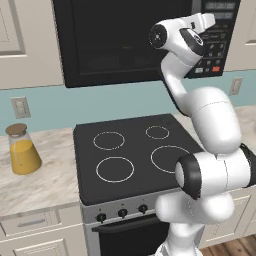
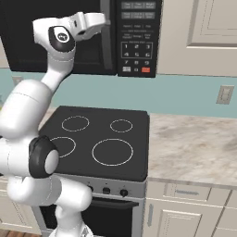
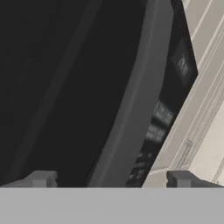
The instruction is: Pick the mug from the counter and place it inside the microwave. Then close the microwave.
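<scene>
The black microwave (image 1: 120,42) hangs above the stove, and its door looks shut in both base views. The arm is raised, holding my gripper (image 1: 212,21) right in front of the door's long vertical handle (image 2: 107,41), beside the keypad (image 2: 136,41). In the hand view the gripper (image 3: 111,179) is open. Its fingertips (image 3: 41,178) stand wide apart with nothing between them, and the grey handle (image 3: 131,100) runs slantwise just ahead. The mug is out of view. The beige marble counter (image 2: 194,148) lies on either side of the stove.
A black glass stovetop (image 1: 135,150) with white rings lies under the microwave. A cork-topped flask of orange liquid (image 1: 21,150) stands on the counter (image 1: 45,180) to its left. Cream cabinets (image 2: 203,32) flank the microwave, and wall outlets (image 2: 225,94) sit on the blue backsplash.
</scene>
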